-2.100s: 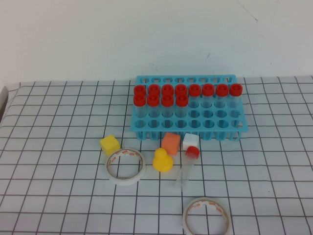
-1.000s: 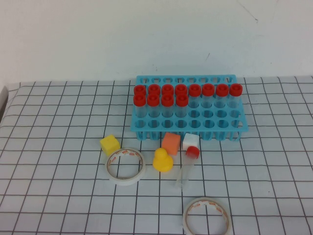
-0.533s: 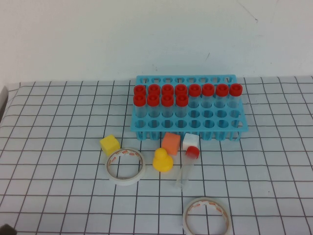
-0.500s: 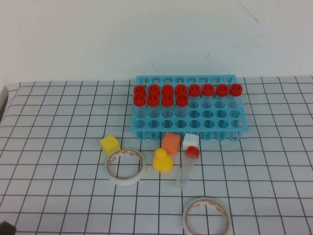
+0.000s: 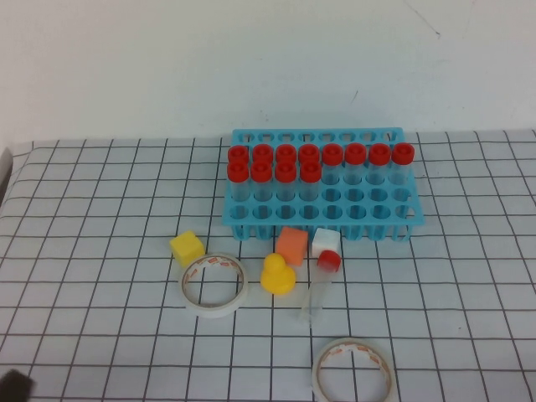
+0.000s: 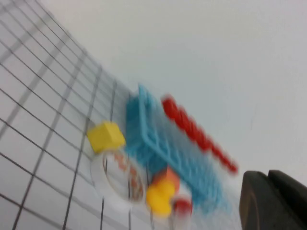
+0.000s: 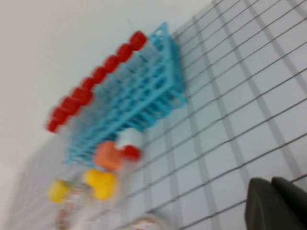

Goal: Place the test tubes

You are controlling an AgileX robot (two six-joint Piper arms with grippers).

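Note:
A clear test tube (image 5: pixel 316 291) with a red cap (image 5: pixel 328 260) lies loose on the checked mat, just in front of the blue rack (image 5: pixel 322 219). Several red-capped tubes (image 5: pixel 286 162) stand in the rack's back rows. The rack also appears in the left wrist view (image 6: pixel 163 143) and the right wrist view (image 7: pixel 139 105). My left gripper (image 6: pixel 267 176) is shut and holds nothing; a dark bit of it (image 5: pixel 17 387) pokes in at the near left corner, far from the tube. My right gripper (image 7: pixel 271 182) is shut and empty, above the mat on the right, outside the high view.
Round the loose tube stand a yellow duck (image 5: pixel 276 275), an orange cube (image 5: pixel 291 245) and a white cube (image 5: pixel 326 241). A yellow cube (image 5: pixel 187 248) and a tape roll (image 5: pixel 215 285) lie to the left. Another tape roll (image 5: pixel 353 373) lies at the near edge.
A dark part of my left gripper has come into the near left corner of the high view and shows more now. The objects on the mat have not moved.

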